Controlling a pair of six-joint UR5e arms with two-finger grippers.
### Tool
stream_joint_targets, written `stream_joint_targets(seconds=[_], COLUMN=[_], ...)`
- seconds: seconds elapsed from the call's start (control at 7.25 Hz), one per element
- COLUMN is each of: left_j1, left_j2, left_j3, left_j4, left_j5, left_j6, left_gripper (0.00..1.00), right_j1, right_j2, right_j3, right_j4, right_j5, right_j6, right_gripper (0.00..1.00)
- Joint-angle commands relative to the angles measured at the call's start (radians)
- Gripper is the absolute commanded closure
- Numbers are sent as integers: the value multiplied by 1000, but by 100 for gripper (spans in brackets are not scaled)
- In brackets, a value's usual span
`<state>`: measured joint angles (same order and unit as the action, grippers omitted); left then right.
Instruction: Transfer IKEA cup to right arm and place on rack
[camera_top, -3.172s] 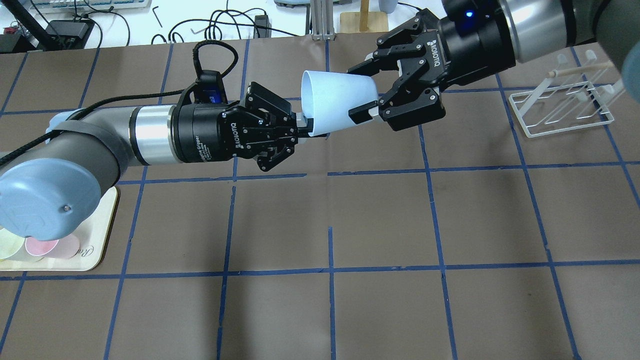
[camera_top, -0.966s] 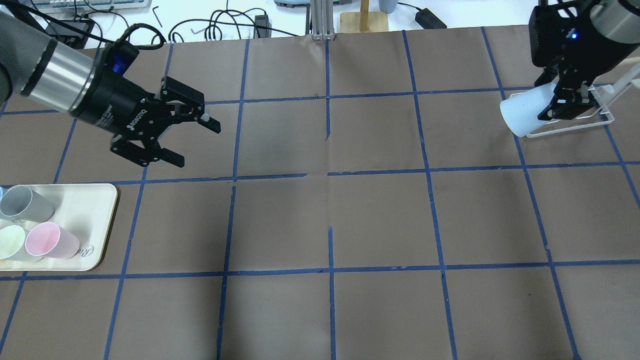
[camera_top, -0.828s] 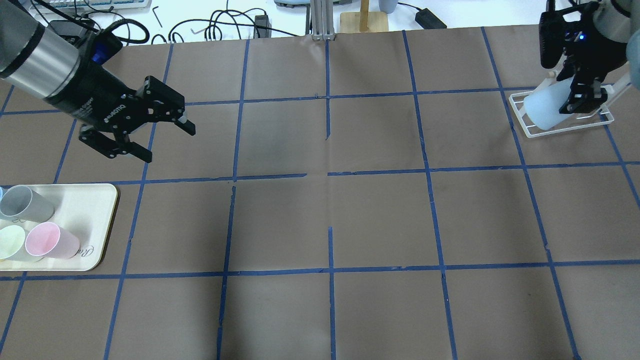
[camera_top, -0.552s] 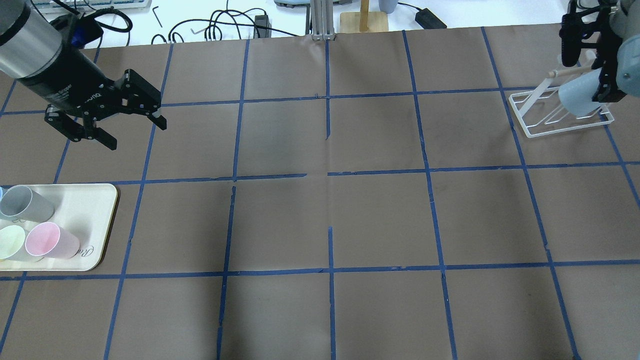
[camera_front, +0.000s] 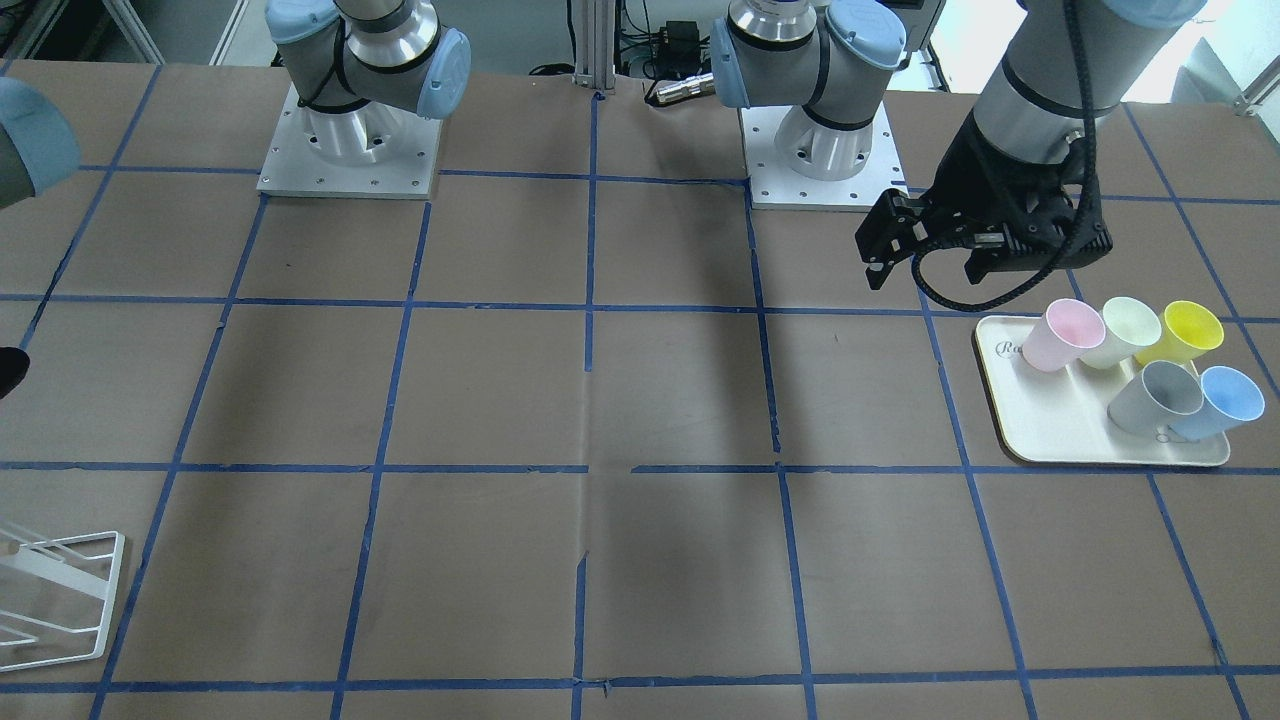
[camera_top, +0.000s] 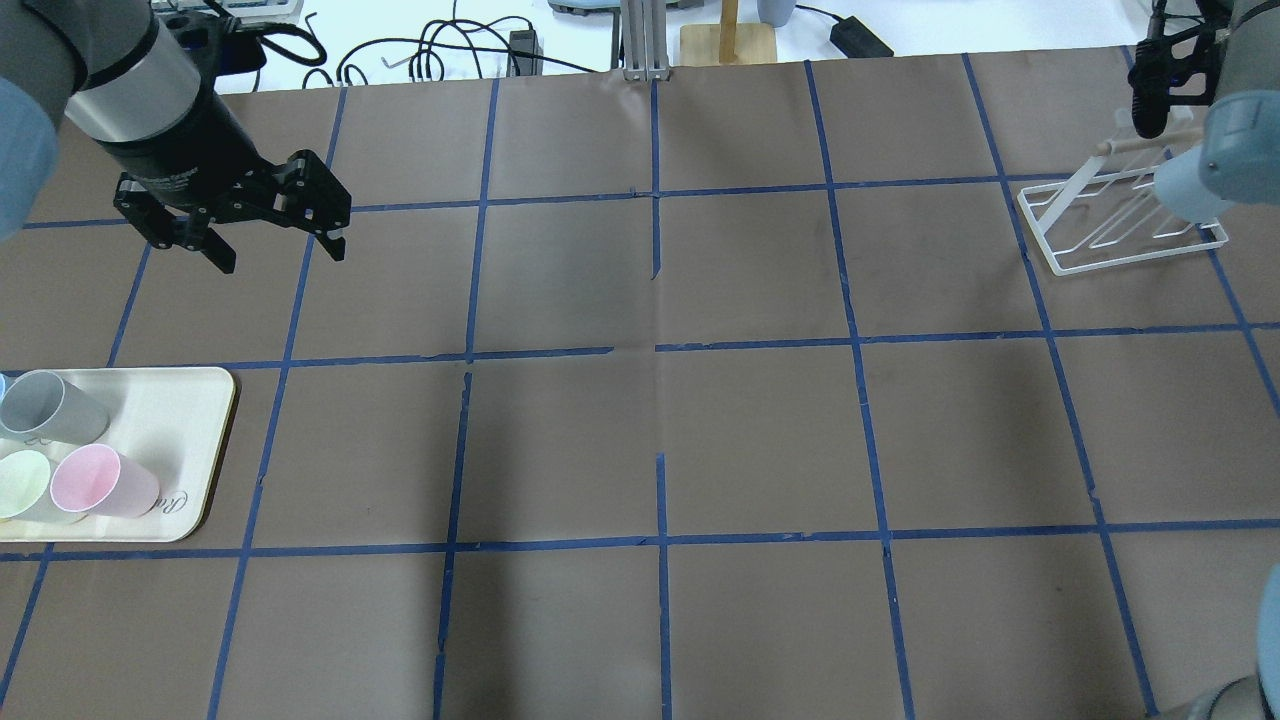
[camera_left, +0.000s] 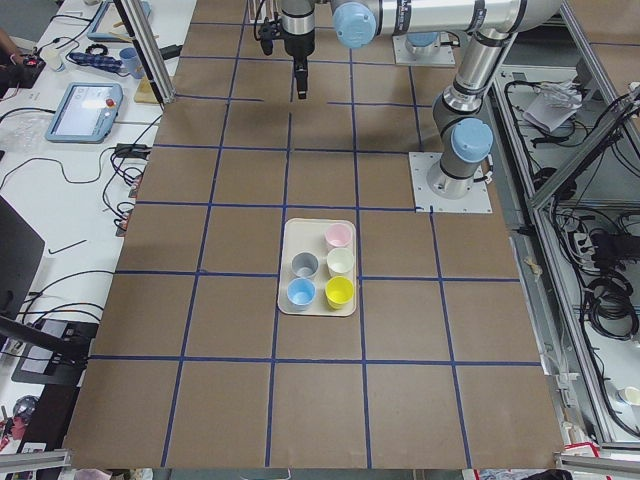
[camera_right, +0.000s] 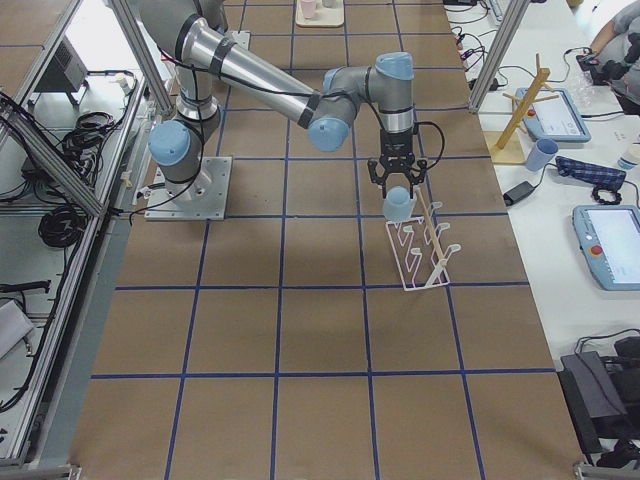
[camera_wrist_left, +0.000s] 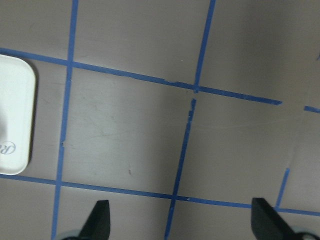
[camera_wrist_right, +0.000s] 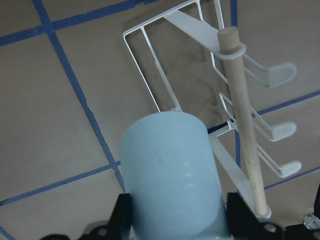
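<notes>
One pale-blue tapered plastic tumbler (camera_wrist_right: 172, 175): clamped between the right jaws.
White thin-wire rack (camera_wrist_right: 192, 31): close beneath it.
Left jaws: spread wide, empty.

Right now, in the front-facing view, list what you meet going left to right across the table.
Rack → left gripper, jaws open → pink cup → cream cup → yellow cup. The grey cup and blue cup overlap that row, so they are left out.
</notes>
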<state>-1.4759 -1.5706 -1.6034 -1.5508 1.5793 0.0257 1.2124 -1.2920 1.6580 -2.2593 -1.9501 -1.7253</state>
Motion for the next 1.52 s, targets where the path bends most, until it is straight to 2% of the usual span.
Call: stream_joint_targets(seconds=[0.0,0.28,0.69,0.83,0.97,1.38], left_j1=[-46,-89,-29,-29,-27,-27], left_j2=[-6,3,17,14,5,1], left_j3=[-13,-50,-46,-46,-46,-43], left_j4=[0,29,18,18,20,21], left_j5=[1,5,4,5,2,-10], left_j6=[-7,6,94,94,94,83], left_gripper=[0,0,0,0,0,0], right_j1=[4,12,16,16,15,15], right_j2=[14,29,46,62,78,60], right_j3=[0,-7,-9,-7,-7,-27], right_j4=[0,0,0,0,-15,-19], right_j5=[-3,8,10,11,54,77], right_j6=[3,7,29,38,36,55], right_gripper=[57,55,52,30,0,0])
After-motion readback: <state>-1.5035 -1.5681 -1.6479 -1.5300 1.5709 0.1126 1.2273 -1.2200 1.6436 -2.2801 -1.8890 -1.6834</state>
